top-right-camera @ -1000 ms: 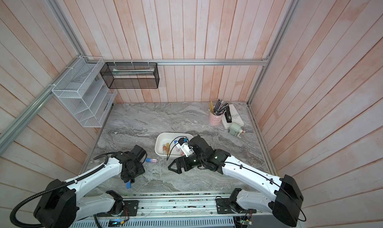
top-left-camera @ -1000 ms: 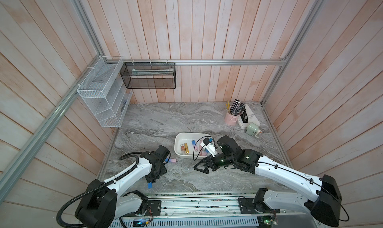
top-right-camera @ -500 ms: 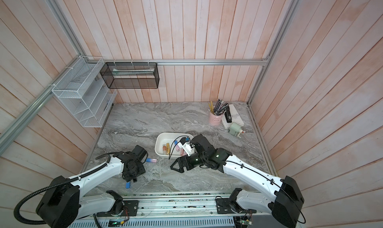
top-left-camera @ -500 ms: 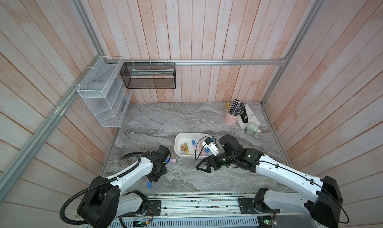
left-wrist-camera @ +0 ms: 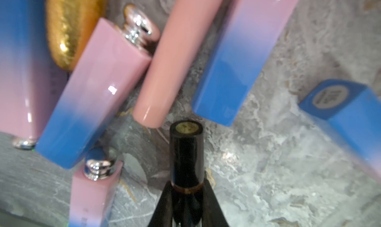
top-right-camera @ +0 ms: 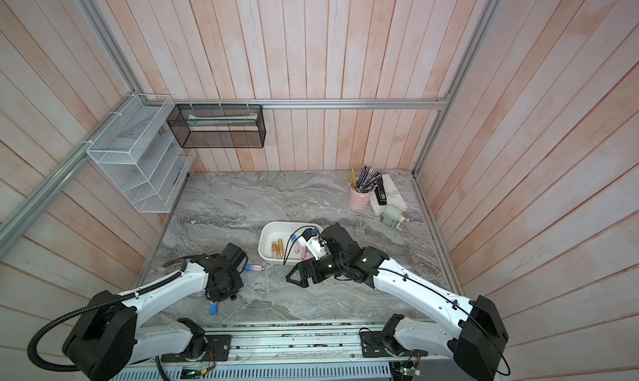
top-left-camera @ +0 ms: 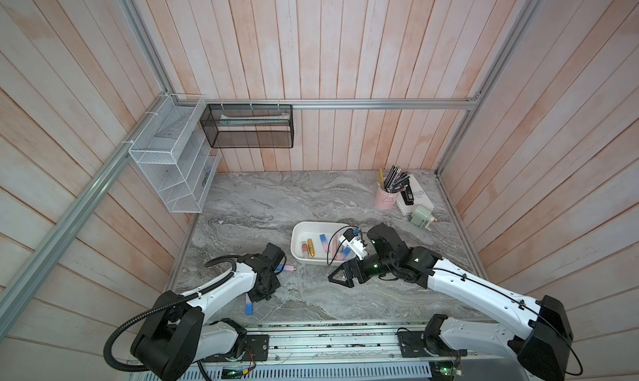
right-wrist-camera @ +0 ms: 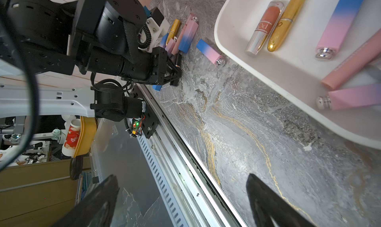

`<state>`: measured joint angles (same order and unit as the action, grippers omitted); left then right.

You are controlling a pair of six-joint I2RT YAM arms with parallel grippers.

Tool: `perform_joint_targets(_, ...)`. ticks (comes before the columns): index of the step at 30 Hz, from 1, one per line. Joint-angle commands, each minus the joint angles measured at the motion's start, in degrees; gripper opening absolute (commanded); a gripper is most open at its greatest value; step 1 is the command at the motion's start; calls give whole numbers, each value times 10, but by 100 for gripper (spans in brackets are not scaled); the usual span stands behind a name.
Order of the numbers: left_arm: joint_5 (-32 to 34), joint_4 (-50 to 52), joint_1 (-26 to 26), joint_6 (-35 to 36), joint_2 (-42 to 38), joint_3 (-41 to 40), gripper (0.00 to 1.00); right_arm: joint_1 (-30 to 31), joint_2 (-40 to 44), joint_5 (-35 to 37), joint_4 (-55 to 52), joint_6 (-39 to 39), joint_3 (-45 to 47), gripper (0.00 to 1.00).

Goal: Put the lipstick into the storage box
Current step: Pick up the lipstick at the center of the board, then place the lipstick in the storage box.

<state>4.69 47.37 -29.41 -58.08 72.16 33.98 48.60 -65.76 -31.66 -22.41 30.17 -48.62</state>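
Left gripper (left-wrist-camera: 186,186): clamped on black lipstick (left-wrist-camera: 186,151), lower centre.
Right gripper (right-wrist-camera: 181,186): wide, empty.
Risk: end-held lipstick may slip short of storage box (top-left-camera: 294,244).

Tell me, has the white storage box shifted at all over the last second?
No. In a top view the storage box sits in the same spot, equally far from the pink pen cup as before.
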Motion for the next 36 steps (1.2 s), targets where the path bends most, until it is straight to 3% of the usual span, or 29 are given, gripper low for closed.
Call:
perform_joint_targets(1, -14, 18, -19, -5, -4, 22, 16, -3, 4, -9, -11, -7, 5, 98)
perform_joint_targets(6, -10, 42, -53, -12, -1, 83, 16, -6, 2, -6, -11, -7, 3, 98)
perform_joint_targets(12, -6, 50, -57, 18, 43, 196, 16, -11, 12, 2, -21, -6, 4, 98)
perform_joint_targets(25, -33, 19, -63, 117, 301, 474, 16, -44, 67, 28, -63, -1, 12, 98)
perform_joint_targets(36, -77, -3, -73, 149, 440, 562, 16, -72, 106, 39, -95, 8, 23, 98)
